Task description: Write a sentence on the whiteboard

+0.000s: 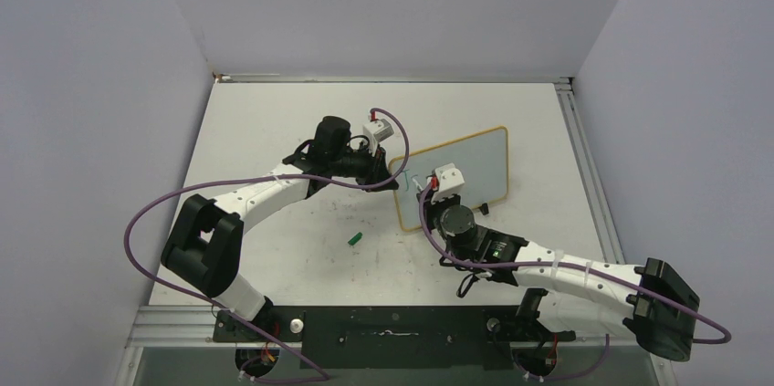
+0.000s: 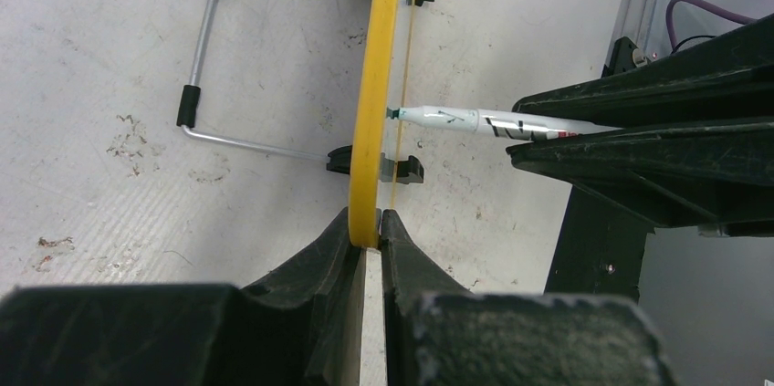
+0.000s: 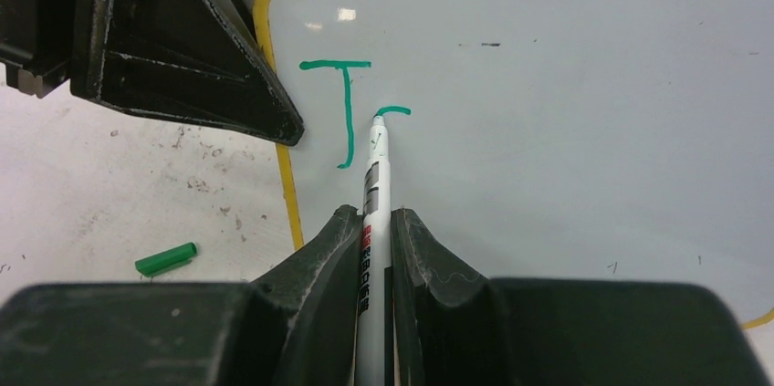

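Observation:
The whiteboard with its yellow rim stands tilted on the table. My left gripper is shut on the board's left edge. My right gripper is shut on a white marker whose teal tip touches the board face. The sentence is only a teal "J" and a short curved stroke at the marker tip. In the top view the right gripper sits at the board's lower left, and the left gripper is beside it.
The green marker cap lies on the table in front of the board, also in the right wrist view. A wire stand and two black feet show behind the board. Walls enclose the table.

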`<state>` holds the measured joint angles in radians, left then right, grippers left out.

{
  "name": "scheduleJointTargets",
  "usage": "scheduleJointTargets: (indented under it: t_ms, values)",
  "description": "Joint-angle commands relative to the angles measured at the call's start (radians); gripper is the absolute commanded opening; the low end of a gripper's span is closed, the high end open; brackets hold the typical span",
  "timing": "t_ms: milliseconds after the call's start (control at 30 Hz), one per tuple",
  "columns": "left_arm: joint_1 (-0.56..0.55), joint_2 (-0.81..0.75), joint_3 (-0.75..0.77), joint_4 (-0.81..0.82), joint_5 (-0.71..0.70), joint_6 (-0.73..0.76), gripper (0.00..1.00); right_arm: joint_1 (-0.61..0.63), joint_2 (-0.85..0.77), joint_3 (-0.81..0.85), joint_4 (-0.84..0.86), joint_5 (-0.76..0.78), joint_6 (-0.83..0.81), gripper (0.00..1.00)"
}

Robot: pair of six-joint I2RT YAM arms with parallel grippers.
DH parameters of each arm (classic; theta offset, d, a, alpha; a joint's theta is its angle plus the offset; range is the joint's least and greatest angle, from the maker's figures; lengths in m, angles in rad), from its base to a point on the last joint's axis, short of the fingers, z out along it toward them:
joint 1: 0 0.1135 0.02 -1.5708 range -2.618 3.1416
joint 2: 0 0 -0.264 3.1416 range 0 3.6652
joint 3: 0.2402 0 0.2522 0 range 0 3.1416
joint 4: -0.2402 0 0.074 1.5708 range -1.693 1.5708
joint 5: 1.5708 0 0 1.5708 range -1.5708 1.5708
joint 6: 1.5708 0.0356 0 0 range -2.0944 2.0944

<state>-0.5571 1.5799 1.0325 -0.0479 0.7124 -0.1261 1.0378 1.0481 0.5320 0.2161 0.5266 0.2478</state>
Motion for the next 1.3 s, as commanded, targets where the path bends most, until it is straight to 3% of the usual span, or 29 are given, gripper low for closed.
scheduleJointTargets:
  t_ms: [0, 500, 1267]
  values:
    - [-0.010, -0.034, -0.003, 0.003, 0.044, 0.011, 0.00, 0.011, 0.000, -0.024, -0.001, -0.010, 0.038, 0.05]
    - [-0.010, -0.035, -0.004, 0.003, 0.043, 0.011, 0.00, 0.015, -0.022, -0.010, -0.053, 0.111, 0.034, 0.05]
    - [-0.012, -0.034, -0.003, 0.002, 0.045, 0.011, 0.00, 0.015, 0.014, 0.059, 0.014, 0.090, -0.048, 0.05]
